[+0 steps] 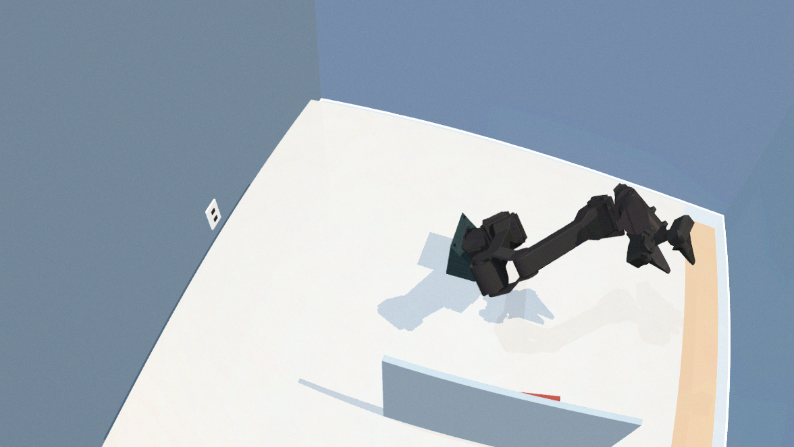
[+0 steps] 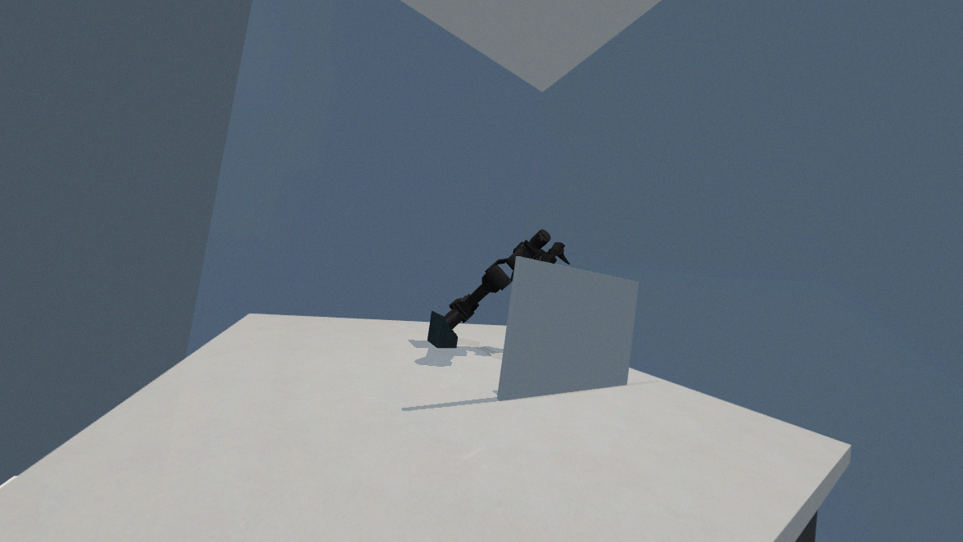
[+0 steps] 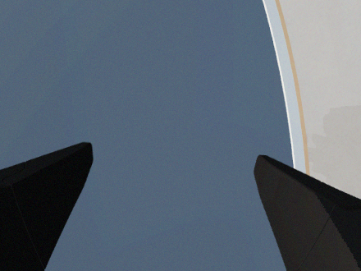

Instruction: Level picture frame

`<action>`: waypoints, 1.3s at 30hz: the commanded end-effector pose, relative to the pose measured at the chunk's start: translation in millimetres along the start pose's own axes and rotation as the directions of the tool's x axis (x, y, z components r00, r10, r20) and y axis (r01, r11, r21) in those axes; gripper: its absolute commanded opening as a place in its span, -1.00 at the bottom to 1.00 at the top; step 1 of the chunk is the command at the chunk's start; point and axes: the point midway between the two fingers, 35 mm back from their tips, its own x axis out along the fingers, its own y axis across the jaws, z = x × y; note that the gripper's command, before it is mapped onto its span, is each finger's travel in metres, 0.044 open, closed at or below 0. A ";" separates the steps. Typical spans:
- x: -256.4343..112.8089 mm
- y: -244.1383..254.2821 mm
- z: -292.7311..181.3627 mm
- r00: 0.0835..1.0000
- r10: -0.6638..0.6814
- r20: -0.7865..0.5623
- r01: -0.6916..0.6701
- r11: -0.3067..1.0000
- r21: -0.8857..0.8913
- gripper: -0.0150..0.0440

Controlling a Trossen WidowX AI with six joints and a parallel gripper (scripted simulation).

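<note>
The picture frame (image 1: 541,396) shows in the top view only as a red sliver above the top edge of the upright grey panel (image 1: 472,400) (image 2: 572,329). The panel hides the rest, and the exterior view shows the panel's plain side. The screw and the frame's tilt cannot be seen. My gripper (image 1: 681,267) (image 3: 175,158) is open with nothing between its fingers. It is in the air, well away from the frame, near the tan strip's side of the table. In the exterior view the panel hides part of it. The wrist view shows no frame.
The panel stands upright on the white table (image 1: 250,277) (image 2: 336,437). The arm's dark base plate (image 1: 460,263) (image 2: 441,334) stands on the table across from the panel. A tan strip (image 1: 699,305) runs along one table edge. A white outlet (image 1: 208,213) is beyond the opposite edge.
</note>
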 end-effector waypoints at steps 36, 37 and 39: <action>-27.7 -47.9 39.5 0.804 0.428 0.413 -0.295 0.890 -0.348 0.39; -28.3 -50.7 44.1 0.798 0.427 0.426 -0.293 0.892 -0.345 0.39; -30.0 -56.2 53.6 0.784 0.423 0.454 -0.288 0.896 -0.337 0.39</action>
